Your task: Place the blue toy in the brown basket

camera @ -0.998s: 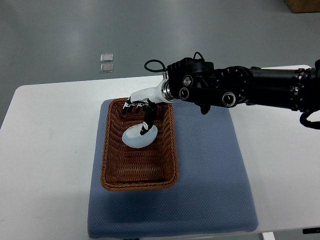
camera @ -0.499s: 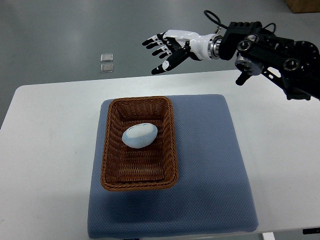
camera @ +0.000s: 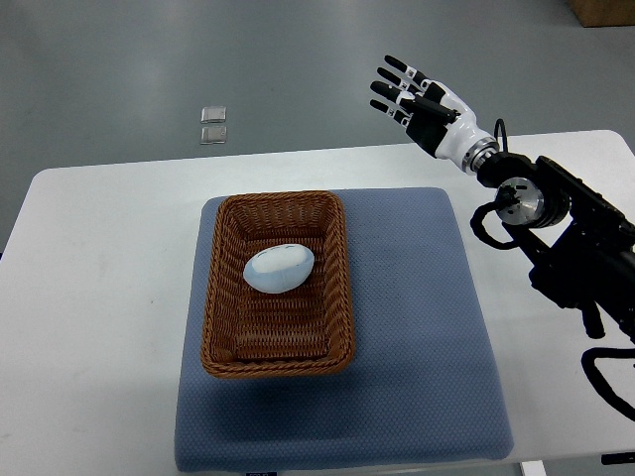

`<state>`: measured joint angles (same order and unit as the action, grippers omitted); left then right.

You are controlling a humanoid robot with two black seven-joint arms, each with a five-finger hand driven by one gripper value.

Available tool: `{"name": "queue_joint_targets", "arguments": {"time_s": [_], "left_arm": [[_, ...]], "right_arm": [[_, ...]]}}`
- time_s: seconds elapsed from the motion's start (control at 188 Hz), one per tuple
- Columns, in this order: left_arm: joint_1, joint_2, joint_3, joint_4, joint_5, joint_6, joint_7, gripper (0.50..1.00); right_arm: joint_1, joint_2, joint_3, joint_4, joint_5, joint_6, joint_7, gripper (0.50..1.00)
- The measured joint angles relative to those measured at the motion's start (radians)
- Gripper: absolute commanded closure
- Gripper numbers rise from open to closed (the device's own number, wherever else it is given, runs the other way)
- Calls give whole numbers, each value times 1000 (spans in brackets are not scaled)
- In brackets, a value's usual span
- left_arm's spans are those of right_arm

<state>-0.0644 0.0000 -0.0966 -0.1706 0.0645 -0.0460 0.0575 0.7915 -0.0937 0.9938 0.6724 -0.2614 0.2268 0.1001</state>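
Lying on its side inside the brown basket [camera: 278,287], toward the far half of the woven floor: the blue toy [camera: 279,269], egg-shaped and pale. Sitting on the left part of a blue mat [camera: 417,327]: the basket, long side running away from the camera. Covering the middle of the white worktop [camera: 89,297]: the mat. Reaching in from the right edge and hovering beyond the far edge of the worktop, well apart from basket and toy: the right robot hand [camera: 422,104]. Spreading apart, holding nothing: its dark-tipped fingers [camera: 389,87], palm tilted toward the left. Lying on the grey floor [camera: 119,59] beyond the worktop: two small clear squares [camera: 211,124].
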Motion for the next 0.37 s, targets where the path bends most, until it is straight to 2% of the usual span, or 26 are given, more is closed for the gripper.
{"name": "queue_joint_targets", "arguments": {"time_s": [0.133, 0.366], "left_arm": [[0, 0, 0, 0, 0, 0, 0, 500], [0, 0, 0, -2, 0, 0, 0, 500]], "right_arm": [[-19, 18, 14, -71, 84, 4, 2, 599], [-39, 23, 14, -84, 139, 15, 3, 595]]}}
